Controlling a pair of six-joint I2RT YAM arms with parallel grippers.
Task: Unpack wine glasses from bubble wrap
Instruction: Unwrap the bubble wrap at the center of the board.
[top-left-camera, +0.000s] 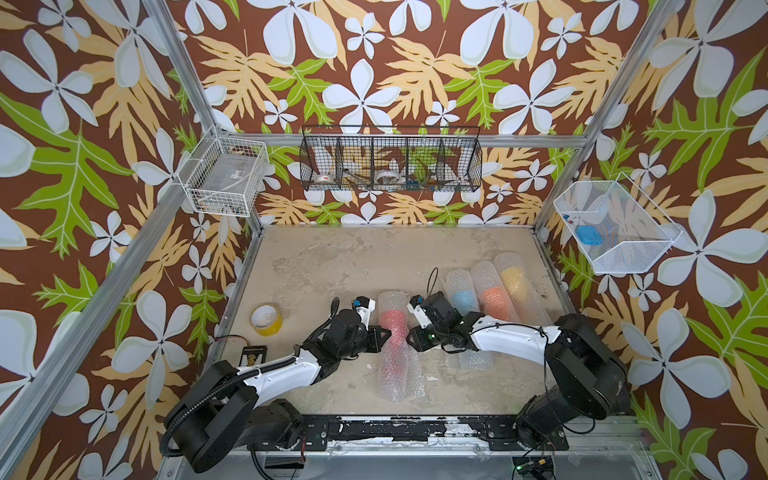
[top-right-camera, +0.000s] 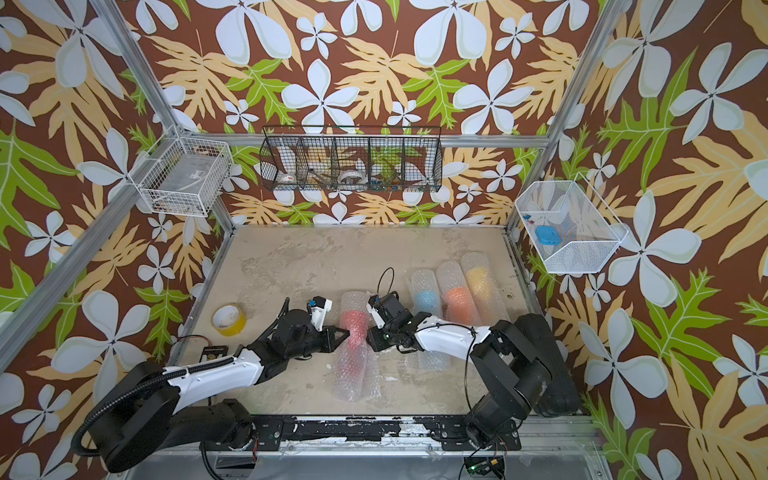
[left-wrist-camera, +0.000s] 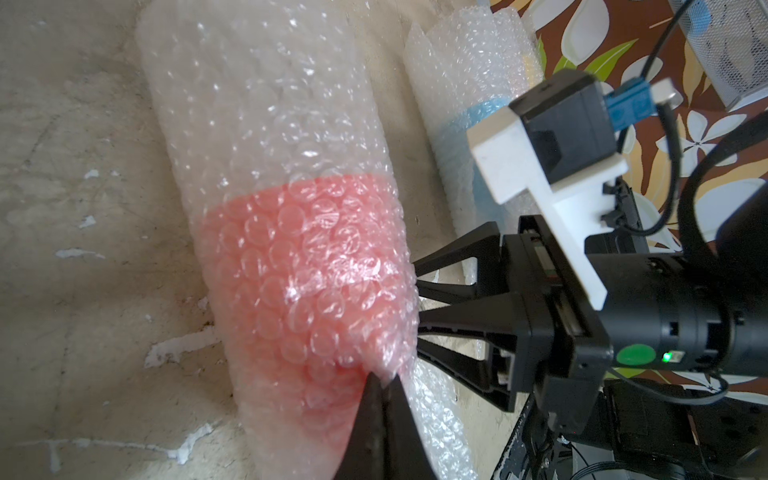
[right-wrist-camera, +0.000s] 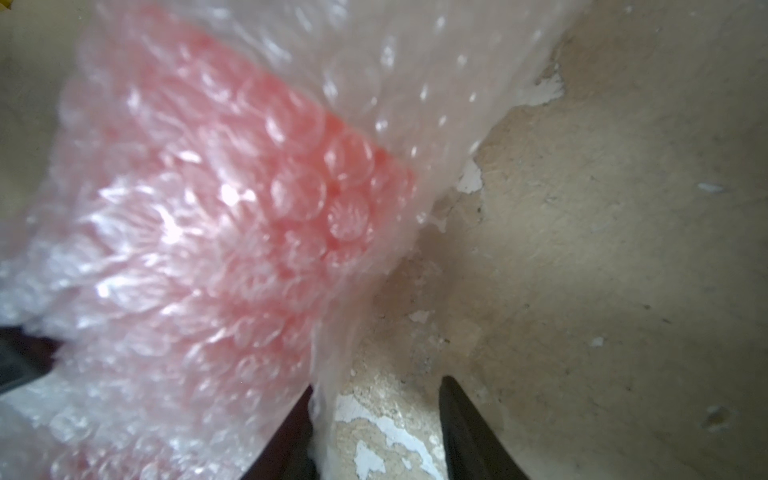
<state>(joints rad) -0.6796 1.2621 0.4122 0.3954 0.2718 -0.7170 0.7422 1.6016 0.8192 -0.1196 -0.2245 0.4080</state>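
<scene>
The bubble wrap tube (top-left-camera: 395, 374) holding the red goblet (top-left-camera: 392, 321) lies flat in the middle of the tabletop (top-left-camera: 332, 257). Its long axis runs from the front edge toward the back wall, with the bowl end pointing to the back and the paler foot end to the front. The wrap is clear and dimpled, the goblet shows pink through it, and the tube narrows to a waist where the claws meet it. The left claw (left-wrist-camera: 383, 377) is closed tight, pinching a fold of that wrap just below the bowl. The right claw (right-wrist-camera: 378, 382) is on the tube's other side, its fingers parted, with the wrap's edge against one of them and bare tabletop between. To the right, three more tubes (top-left-camera: 484, 274) lie side by side, nearly parallel, showing the light blue goblet (top-left-camera: 463, 299), orange goblet (top-left-camera: 494, 301) and yellow goblet (top-left-camera: 513, 277); the right arm crosses over them. A yellowish tape roll (top-left-camera: 266, 320) sits to the left. On the back wall, a black wire basket (top-left-camera: 473, 166) has tape rolls (top-left-camera: 326, 178) in two compartments. The white wire basket (top-left-camera: 199, 199) on the left holds something clear, and the white mesh basket (top-left-camera: 631, 257) on the right holds a blue object (top-left-camera: 588, 237).
</scene>
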